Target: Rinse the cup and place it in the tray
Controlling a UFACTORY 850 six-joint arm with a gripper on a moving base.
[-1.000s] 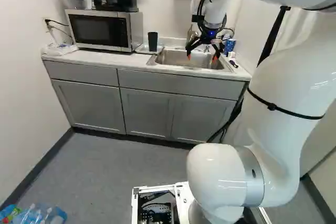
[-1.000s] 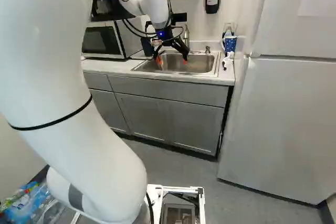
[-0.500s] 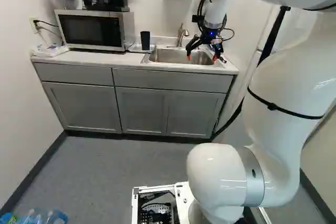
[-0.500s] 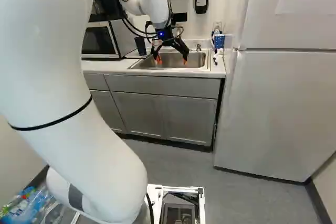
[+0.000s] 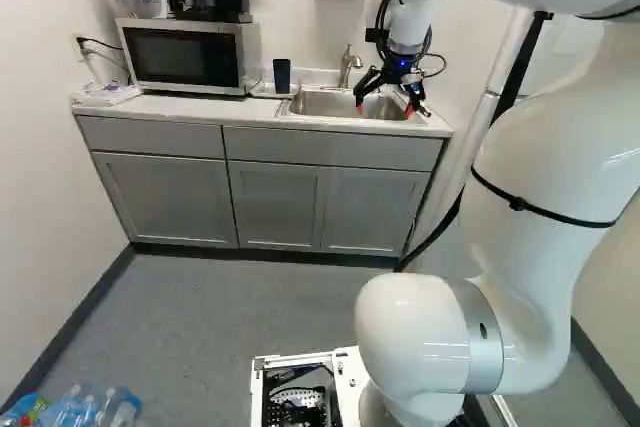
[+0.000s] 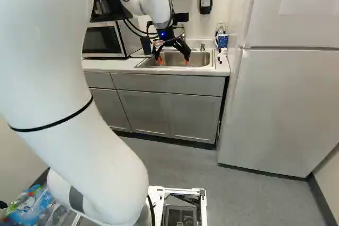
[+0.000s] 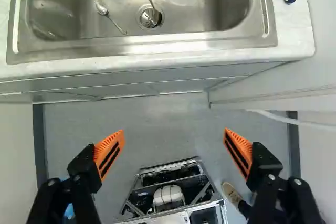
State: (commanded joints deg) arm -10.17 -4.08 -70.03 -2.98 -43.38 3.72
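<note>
Gripper [image 5: 384,108] wide open, I hold nothing. Two cups: dark cup [image 5: 282,74] on the tray [image 5: 262,90] beside the sink [image 7: 157,47], patterned cup [image 6: 222,41] at its other side. Two utensils [image 7: 103,10] in sink.

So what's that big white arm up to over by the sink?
The robot arm is reaching toward the sink with its hand open and empty. A dark cup stands on the tray beside the sink. The job is to rinse a cup and put it there; I can't tell whether this one has been rinsed.
</note>
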